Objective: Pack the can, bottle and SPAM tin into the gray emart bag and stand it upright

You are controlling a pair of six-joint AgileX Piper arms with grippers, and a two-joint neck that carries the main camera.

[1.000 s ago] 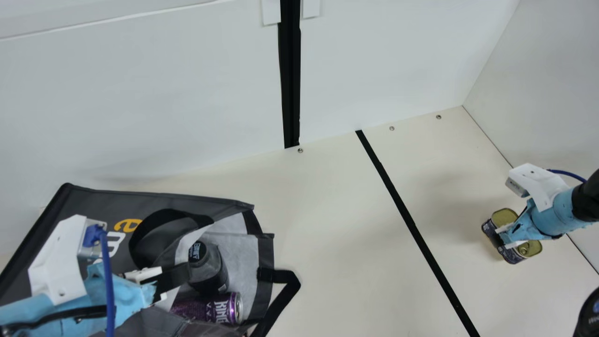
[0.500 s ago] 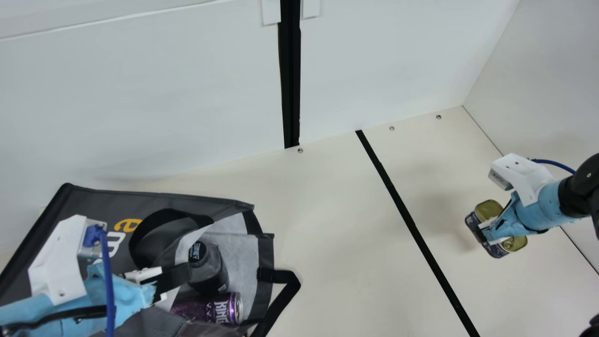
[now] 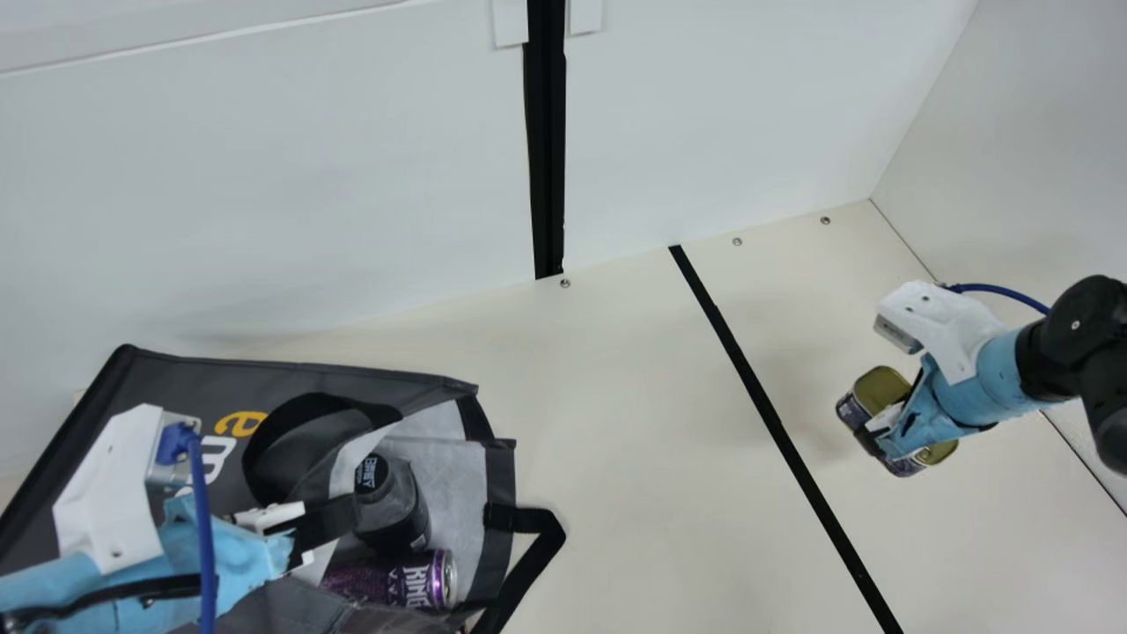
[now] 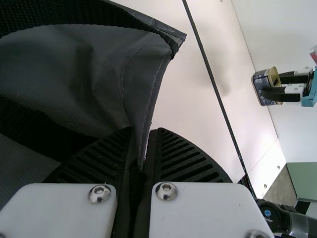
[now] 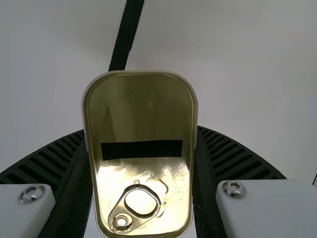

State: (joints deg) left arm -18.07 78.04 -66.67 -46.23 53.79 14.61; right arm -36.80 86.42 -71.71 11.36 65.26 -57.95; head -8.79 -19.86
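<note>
Right gripper [image 5: 139, 130]: clamped on the long sides of the gold-lidded, rectangular SPAM tin [image 3: 880, 389], out right | left gripper [image 4: 144, 130]: pinching the gray fabric emart bag [image 3: 176, 380], near left, mouth facing right, tinward!

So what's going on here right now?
The left gripper pinches the bag by its edge, near the mouth. The bottle and can lie inside. The right gripper grips the tin by its sides, well away from the bag, so it isn't packed yet. The bag lies on its side, not yet upright.
</note>
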